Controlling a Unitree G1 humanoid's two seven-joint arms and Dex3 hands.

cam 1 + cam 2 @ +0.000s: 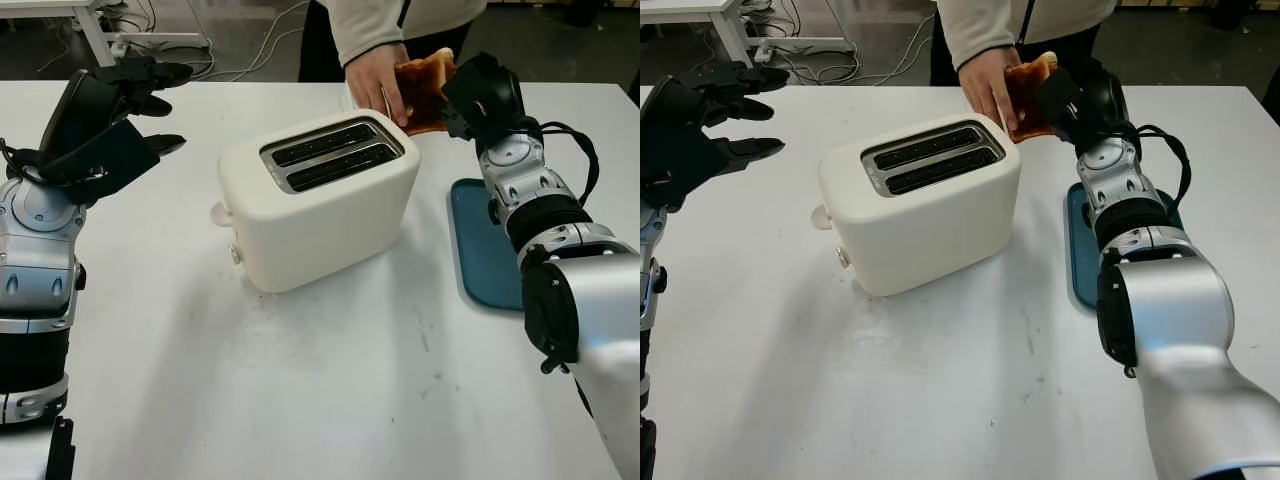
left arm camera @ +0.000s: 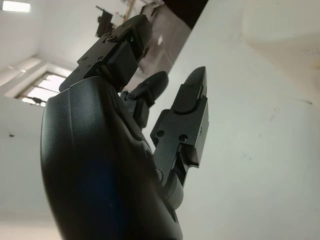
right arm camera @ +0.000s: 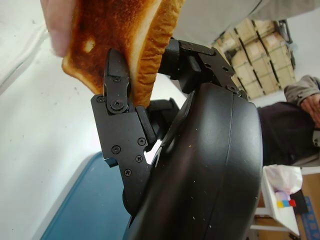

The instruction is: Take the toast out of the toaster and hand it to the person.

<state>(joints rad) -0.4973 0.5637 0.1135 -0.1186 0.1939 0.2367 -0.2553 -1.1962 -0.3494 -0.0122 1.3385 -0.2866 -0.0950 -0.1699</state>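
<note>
A browned slice of toast [image 1: 424,82] is held up behind the white two-slot toaster [image 1: 318,205], whose slots look dark. My right hand [image 1: 447,98] is shut on the toast's near edge; in the right wrist view a black finger [image 3: 117,97] presses against the slice [image 3: 125,35]. A person's hand [image 1: 374,78] reaches over the table's far edge and grips the toast from the other side, with a finger [image 3: 56,25] on its crust. My left hand [image 1: 115,125] is open, raised above the table left of the toaster.
A blue tray [image 1: 483,245] lies on the white table [image 1: 300,380] to the right of the toaster, beside my right forearm. The person stands at the far edge of the table. Cables lie on the floor beyond.
</note>
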